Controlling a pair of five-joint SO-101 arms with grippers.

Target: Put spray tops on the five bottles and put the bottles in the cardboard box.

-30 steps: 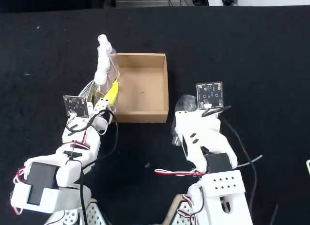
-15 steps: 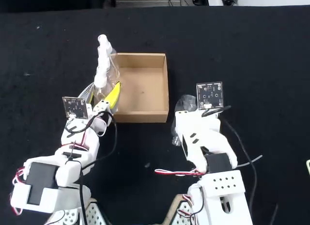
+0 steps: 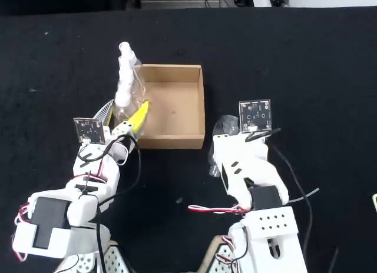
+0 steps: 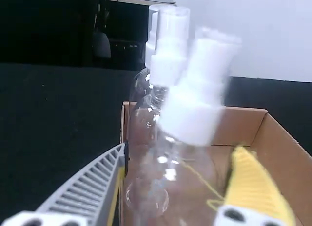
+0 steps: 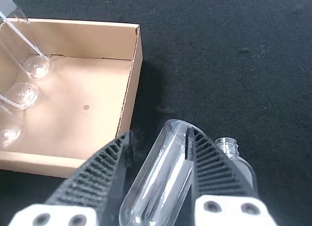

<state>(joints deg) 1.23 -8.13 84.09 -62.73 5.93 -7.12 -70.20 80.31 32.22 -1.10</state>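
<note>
Right wrist view has the right gripper (image 5: 157,138) part open above a capless bottle (image 5: 155,187). A second, open-necked bottle (image 5: 227,146) lies just beside it on the black table (image 5: 234,50), and the cardboard box (image 5: 130,89) sits beyond. At the box wall on the left arm's side, the left gripper (image 4: 181,150) stands released, its jaws spread wider than the spray-topped bottle (image 4: 161,182) between them, and another topped bottle (image 4: 168,46) rises just behind, over the box.
</note>
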